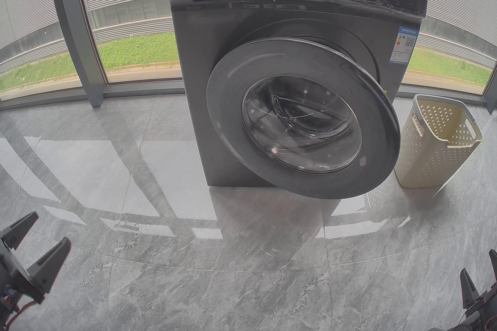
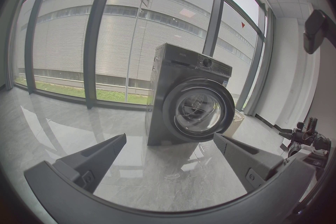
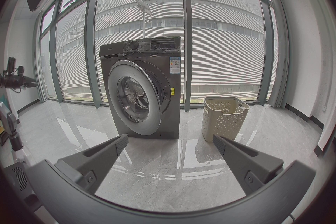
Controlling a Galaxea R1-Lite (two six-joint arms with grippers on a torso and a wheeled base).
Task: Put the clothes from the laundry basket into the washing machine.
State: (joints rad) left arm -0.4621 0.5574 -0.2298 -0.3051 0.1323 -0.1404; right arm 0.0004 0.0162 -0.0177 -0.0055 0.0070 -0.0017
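Observation:
A dark grey washing machine (image 1: pixel 290 37) stands on the floor by the windows, its round door (image 1: pixel 303 122) swung partly open toward me. To its right sits a cream perforated laundry basket (image 1: pixel 437 148), whose inside looks bare from the head view. The machine (image 3: pixel 143 84) and the basket (image 3: pixel 224 118) stand well ahead in the right wrist view. My left gripper (image 1: pixel 33 239) hangs open low at the left, far from the machine. My right gripper (image 1: pixel 479 275) is open low at the right, nothing between its fingers. The left gripper (image 2: pixel 169 146) faces the machine (image 2: pixel 190 95).
Glossy grey marble floor (image 1: pixel 207 254) stretches between me and the machine. Tall windows with dark frames (image 1: pixel 77 37) run behind the washer. A white wall (image 3: pixel 311 77) lies to the right of the basket.

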